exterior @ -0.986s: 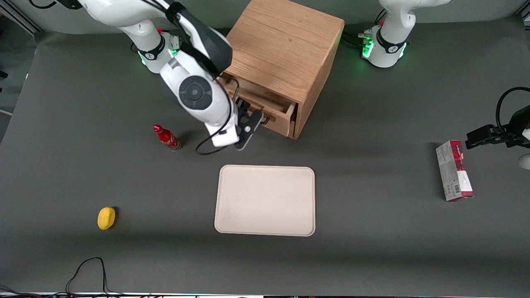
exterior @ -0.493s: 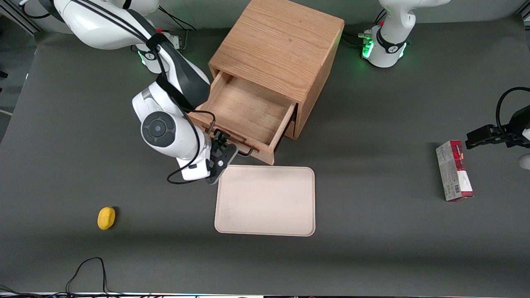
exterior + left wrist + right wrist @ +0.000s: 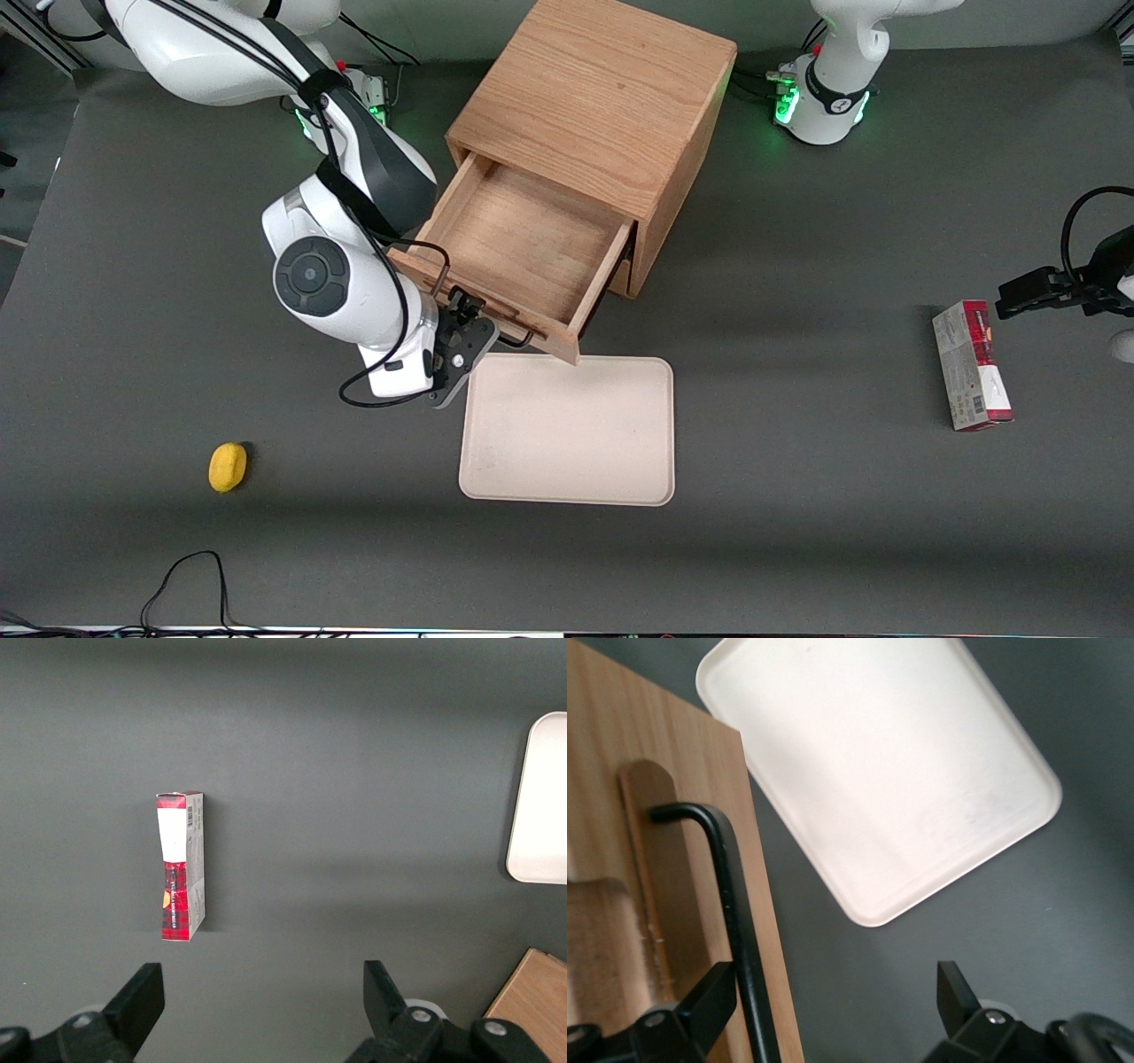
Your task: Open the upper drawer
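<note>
The wooden cabinet (image 3: 602, 89) stands at the back of the table. Its upper drawer (image 3: 523, 244) is pulled far out and shows an empty oak floor. My right gripper (image 3: 461, 312) is at the drawer front, nearer the front camera than the cabinet, at the thin black wire handle (image 3: 514, 337). In the right wrist view the gripper (image 3: 833, 1010) is open. The handle (image 3: 731, 877) runs along the drawer front (image 3: 620, 815), close beside one finger (image 3: 709, 1005). The other finger (image 3: 957, 992) stands well apart over the grey table.
A beige tray (image 3: 567, 430) lies just in front of the open drawer, whose corner reaches its edge; it also shows in the right wrist view (image 3: 877, 771). A yellow object (image 3: 228, 467) lies toward the working arm's end. A red box (image 3: 972, 365) lies toward the parked arm's end.
The upper drawer has gone from slightly open to pulled far out. My gripper has moved with the handle toward the front camera, and my arm now hides the red bottle.
</note>
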